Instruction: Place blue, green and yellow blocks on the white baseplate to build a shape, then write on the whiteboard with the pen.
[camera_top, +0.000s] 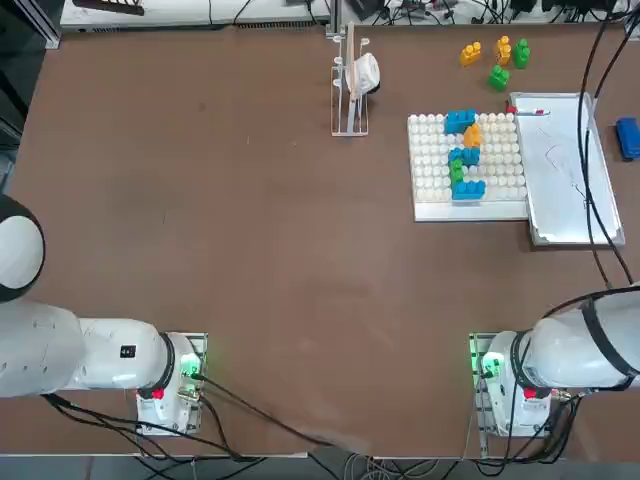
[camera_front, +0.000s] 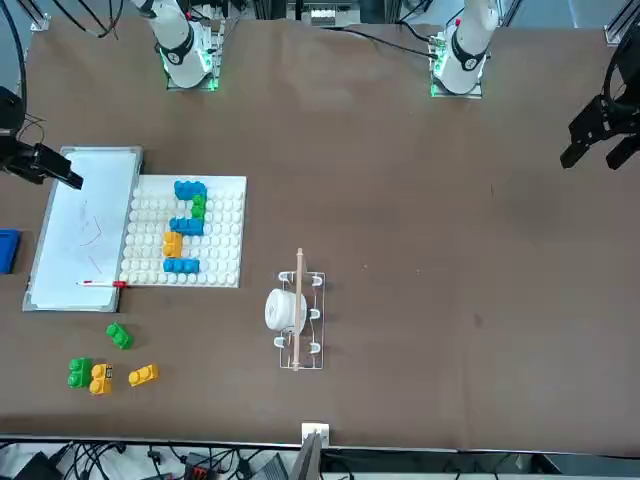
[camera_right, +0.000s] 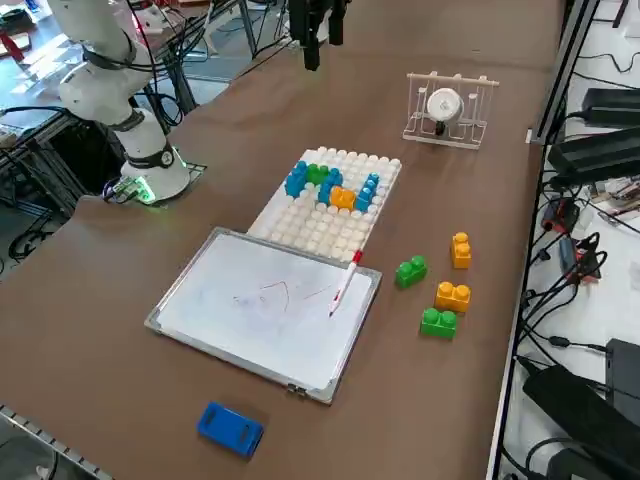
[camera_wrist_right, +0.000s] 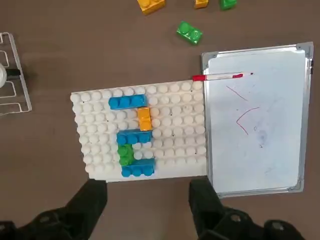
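Note:
The white baseplate (camera_top: 435, 170) carries a column of blue, yellow and green blocks (camera_top: 465, 152), also plain in the wrist view (camera_wrist_right: 134, 134). Several loose green and yellow blocks (camera_top: 498, 76) lie on the table beyond it. The whiteboard (camera_top: 570, 190) lies against the plate's side and bears faint red strokes (camera_wrist_right: 242, 112). The pen (camera_top: 530, 111), red-capped, rests across the board's far end (camera_wrist_right: 217, 77). My right gripper (camera_wrist_right: 150, 200) hangs high above the table on the robot's side of the baseplate. It is open with nothing between its fingers and touches nothing.
A plain blue pad (camera_top: 627, 138) lies just outside the whiteboard. A wire rack holding a white round object (camera_top: 352, 85) stands at the back middle. Black cables (camera_top: 590, 150) hang across the whiteboard in the top view. The right arm's base (camera_top: 505, 385) sits at the table's near edge.

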